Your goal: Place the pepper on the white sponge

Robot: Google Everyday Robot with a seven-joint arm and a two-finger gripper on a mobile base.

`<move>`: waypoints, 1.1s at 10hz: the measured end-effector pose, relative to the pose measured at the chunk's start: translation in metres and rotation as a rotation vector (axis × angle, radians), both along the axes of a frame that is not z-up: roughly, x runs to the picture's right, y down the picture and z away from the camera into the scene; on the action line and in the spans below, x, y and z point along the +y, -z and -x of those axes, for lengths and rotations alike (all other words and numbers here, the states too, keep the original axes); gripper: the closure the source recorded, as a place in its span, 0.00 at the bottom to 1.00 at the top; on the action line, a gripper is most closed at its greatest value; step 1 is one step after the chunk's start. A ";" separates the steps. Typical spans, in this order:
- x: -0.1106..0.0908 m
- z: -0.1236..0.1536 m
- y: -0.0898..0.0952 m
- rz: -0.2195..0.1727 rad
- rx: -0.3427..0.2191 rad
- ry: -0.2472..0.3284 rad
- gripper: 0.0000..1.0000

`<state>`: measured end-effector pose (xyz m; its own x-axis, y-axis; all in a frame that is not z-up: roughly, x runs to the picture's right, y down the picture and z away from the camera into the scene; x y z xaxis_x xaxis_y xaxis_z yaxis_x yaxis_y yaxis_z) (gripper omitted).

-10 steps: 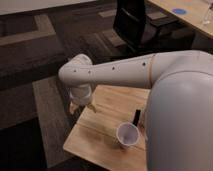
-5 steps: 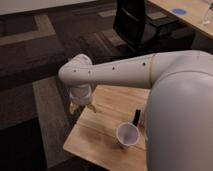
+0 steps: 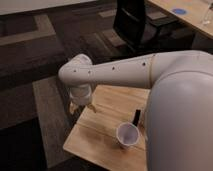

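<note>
My white arm reaches from the right across the wooden table (image 3: 100, 142). The gripper (image 3: 81, 106) hangs below the arm's wrist, over the table's far left corner. The pepper is not in view. The white sponge is not in view either; both may be hidden behind the arm.
A white paper cup (image 3: 127, 135) stands upright on the table near its front edge. A slim black object (image 3: 136, 117) stands just behind it, on the table. A black office chair (image 3: 137, 22) and a long desk (image 3: 187, 15) stand farther back on the dark carpet.
</note>
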<state>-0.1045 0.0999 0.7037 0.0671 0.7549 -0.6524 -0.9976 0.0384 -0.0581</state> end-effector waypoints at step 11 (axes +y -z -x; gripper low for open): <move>-0.057 -0.194 0.083 -0.203 0.089 -0.355 0.35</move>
<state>0.0896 0.0426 0.6205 -0.2704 0.8349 -0.4793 -0.9517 -0.3071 0.0019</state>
